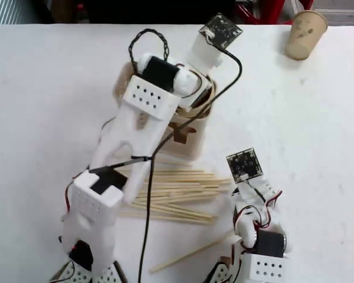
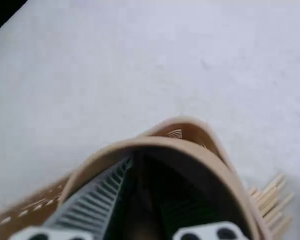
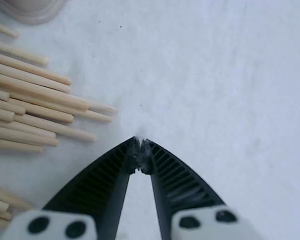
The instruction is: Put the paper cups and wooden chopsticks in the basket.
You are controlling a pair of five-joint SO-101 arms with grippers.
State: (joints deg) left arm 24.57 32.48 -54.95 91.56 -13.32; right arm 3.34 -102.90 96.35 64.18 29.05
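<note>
Standby for my right hand [image 3: 140,150]: tips pressed together on nothing, low over the surface [image 1: 318,147], just beside the ends of the wooden chopsticks [image 1: 177,197]. I judge it best parked there, so that it disturbs neither the pile nor the other arm. Beyond the pile, my left hand [image 2: 140,175] sits at the basket [image 1: 186,141]. A tan rim arches over it, which I take for a paper cup [image 2: 200,155]; I cannot tell whether that hand grips it or has let go. For this step I would release only with the cup inside the basket's rim, then lift straight up so the basket does not tip. Farthest off, a second paper cup [image 1: 305,34] lies tilted, well apart from the basket.
</note>
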